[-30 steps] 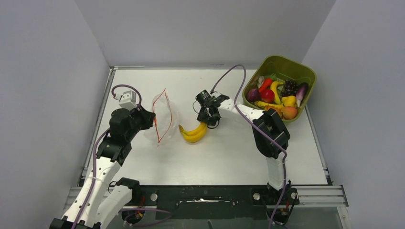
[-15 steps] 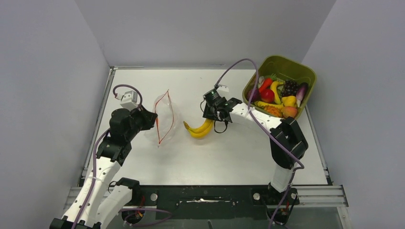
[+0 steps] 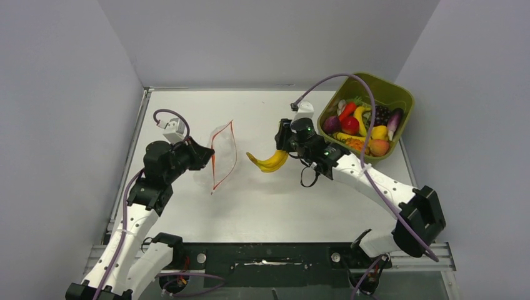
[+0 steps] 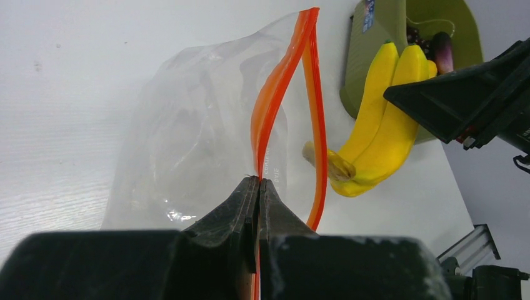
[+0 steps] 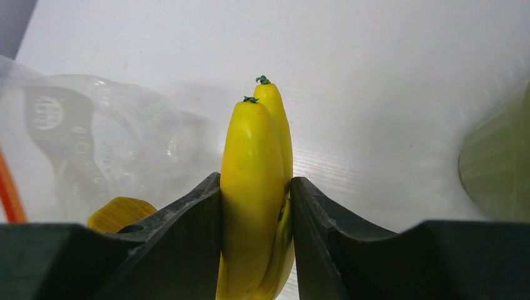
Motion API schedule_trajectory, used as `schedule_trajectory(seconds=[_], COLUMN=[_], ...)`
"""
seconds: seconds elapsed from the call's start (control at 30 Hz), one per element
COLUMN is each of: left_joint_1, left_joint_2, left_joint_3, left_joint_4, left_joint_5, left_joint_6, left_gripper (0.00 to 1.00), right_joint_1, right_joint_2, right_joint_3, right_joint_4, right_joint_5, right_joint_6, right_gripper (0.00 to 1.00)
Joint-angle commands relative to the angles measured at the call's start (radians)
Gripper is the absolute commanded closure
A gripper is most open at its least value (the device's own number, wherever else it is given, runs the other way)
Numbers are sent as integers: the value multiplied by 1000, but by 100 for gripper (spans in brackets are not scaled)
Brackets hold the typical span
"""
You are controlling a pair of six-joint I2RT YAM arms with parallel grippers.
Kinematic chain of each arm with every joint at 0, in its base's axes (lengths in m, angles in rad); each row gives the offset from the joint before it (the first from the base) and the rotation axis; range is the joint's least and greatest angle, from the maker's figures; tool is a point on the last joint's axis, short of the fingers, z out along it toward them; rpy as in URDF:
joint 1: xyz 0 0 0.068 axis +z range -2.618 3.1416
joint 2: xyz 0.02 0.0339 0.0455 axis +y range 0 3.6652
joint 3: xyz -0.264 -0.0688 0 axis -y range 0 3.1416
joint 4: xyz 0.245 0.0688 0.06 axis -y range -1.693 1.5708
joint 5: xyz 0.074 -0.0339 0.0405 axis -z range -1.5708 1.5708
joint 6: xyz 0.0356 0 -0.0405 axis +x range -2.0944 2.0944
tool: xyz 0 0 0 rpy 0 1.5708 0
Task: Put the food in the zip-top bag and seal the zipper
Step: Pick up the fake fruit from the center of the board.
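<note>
My left pincer is clamped tight on one lip of the zipper and holds the zip-top bag up on edge at about 9 o'clock on the tabletop. The right pincer grips the bananas between its pads. They hang clear of the surface, just to the 3 o'clock side of the bag's mouth.

My main worry is that mouth. The free lip stands only a little apart from the held one, so the opening is a narrow slit. A curved bunch could catch the orange strip and shove the whole bag toward 9 o'clock instead of going in. The film is thin and slick, and a push like that could drag it out of my left grip. The bananas are smooth plastic and are held across a narrow part, so I judge they could swivel between the pads if a tip snags.

The tabletop is plain white and looks smooth, which would let a loose bag slide. Pale grey walls close it in at 9, 12 and 3 o'clock. The olive bin, with the rest of the food, sits at 2 o'clock, close by the right arm's cable.
</note>
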Motion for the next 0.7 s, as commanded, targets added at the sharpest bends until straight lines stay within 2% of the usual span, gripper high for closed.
schedule_trajectory(seconds=[0.0,0.2,0.47,0.67], left_joint_1=[5,5,5,4], left_joint_2=[-3,12,21,46], left_joint_3=[7,10,13,36], left_joint_4=[109,125,136,131], left_joint_5=[103,178,231,314], left_joint_6=[2,11,21,30], left_gripper=[100,100,100,100], right_joint_1=[6,25,61,160], right_joint_2=[-154,-266,-324,-320], right_joint_3=[-68,-163,-197,-199], right_joint_4=[285,523,703,709], right_joint_5=[-56,-207,-418,-514], right_joint_6=[-171,-410,-632,-988], right_gripper=[77,80,80,80])
